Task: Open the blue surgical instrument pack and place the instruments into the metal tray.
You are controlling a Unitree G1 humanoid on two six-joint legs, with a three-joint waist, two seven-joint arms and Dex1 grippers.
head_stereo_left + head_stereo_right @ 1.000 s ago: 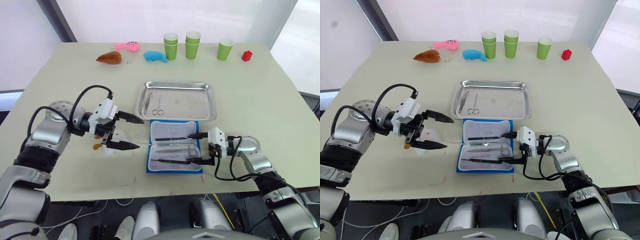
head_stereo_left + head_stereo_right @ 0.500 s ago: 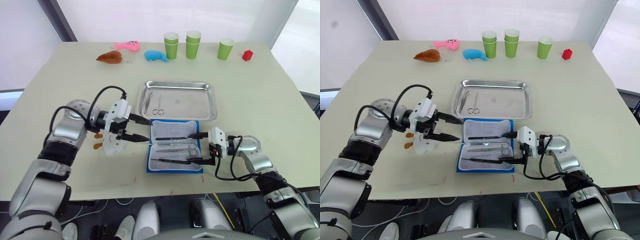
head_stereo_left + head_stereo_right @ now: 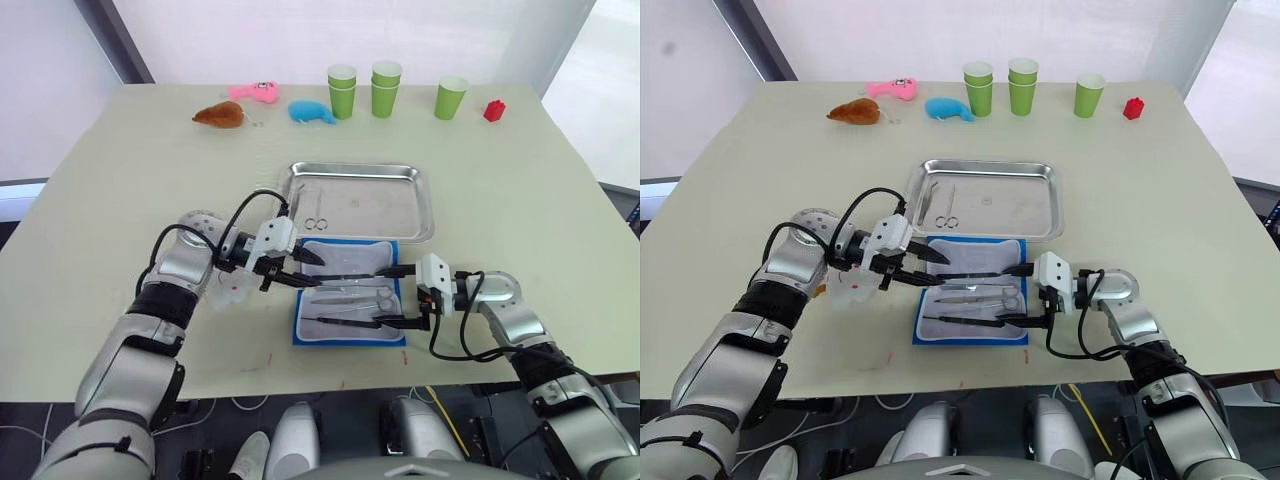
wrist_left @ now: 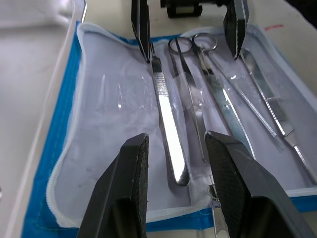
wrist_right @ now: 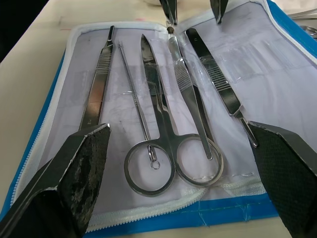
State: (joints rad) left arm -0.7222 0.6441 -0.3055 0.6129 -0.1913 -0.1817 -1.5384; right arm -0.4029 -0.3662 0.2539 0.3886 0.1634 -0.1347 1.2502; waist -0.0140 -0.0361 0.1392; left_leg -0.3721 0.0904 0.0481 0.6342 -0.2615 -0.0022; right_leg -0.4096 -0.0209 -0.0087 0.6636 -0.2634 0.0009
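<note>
Along the top edge of the table [image 3: 90, 210] we see a brown plush toy [image 3: 220, 116], a pink plush toy [image 3: 254, 92] and a small blue plush toy [image 3: 312, 112], then three green paper cup stacks [image 3: 384, 90] and a red block [image 3: 493, 111] toward the upper right. All of these stand well apart from the work area and block nothing. A white plush toy with brown parts lies just left of the pack, under our left forearm.

The metal tray [image 3: 425, 205] sits at centre frame; small scissors [image 3: 316, 212] and a thin tool [image 3: 297, 206] lie in its left part. Just below it, touching or nearly so, the blue surgical instrument pack [image 3: 348, 338] lies open and flat, whitish lining up. Its instruments [image 5: 163, 126] rest in the clear pockets: ring-handled scissors, tweezers and a thin probe, side by side.

Our left gripper [image 3: 306, 269] hovers over the pack's left edge, fingers spread with a scalpel handle between them but not pinched. Our right gripper [image 3: 386, 297] sits at the pack's right edge, fingers wide apart, spanning the row of instruments.

Compared with a second ago, our left arm has swung in from the open table at the left and its fingers have narrowed; the right gripper and the pack have not moved.
</note>
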